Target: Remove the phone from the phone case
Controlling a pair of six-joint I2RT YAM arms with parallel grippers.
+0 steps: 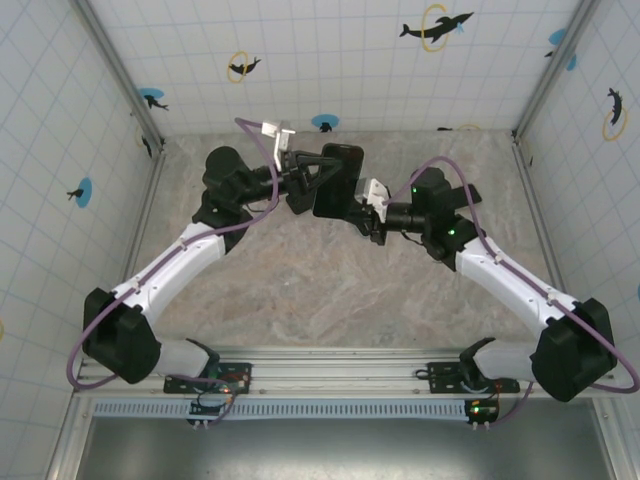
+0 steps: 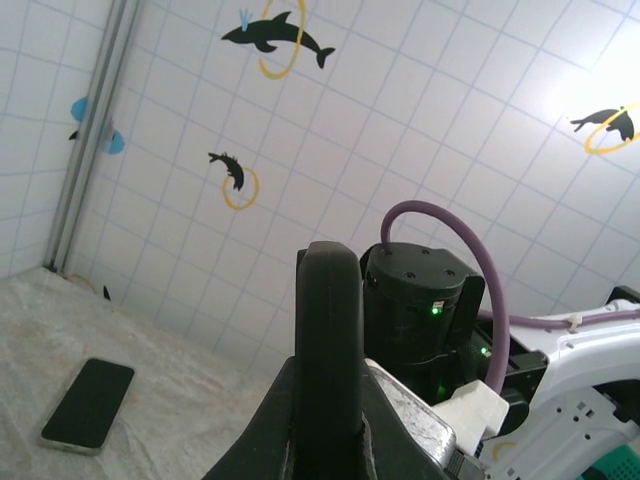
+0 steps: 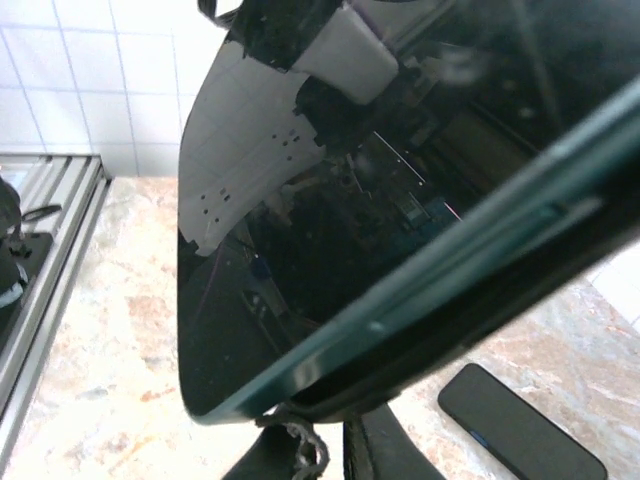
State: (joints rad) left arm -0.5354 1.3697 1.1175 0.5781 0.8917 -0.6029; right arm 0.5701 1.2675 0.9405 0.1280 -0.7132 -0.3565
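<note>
We see both arms meeting above the back half of the table (image 1: 330, 300), well clear of the tiled walls (image 1: 330, 60) on either side, with bare marbled surface open in front of them. Between the arms, lifted off the table, is the phone (image 1: 337, 180).

The left gripper (image 1: 312, 178) is clenched on the phone case (image 2: 328, 330). Its wrist camera looks along the case edge-on, a black upright band between the fingers.

The right gripper (image 1: 362, 200) comes in from the opposite side and is clamped on the lower edge of the phone. Its wrist view shows the glossy dark screen tilted close to the lens, with a teal frame line and a black rim running beside it. We cannot tell whether the pads bear on the glass or on the rim.

Both wrist views show a second phone (image 2: 88, 403) lying flat on the table, apart from the grippers. From the left wrist it lies toward the corner post (image 2: 95, 130).
</note>
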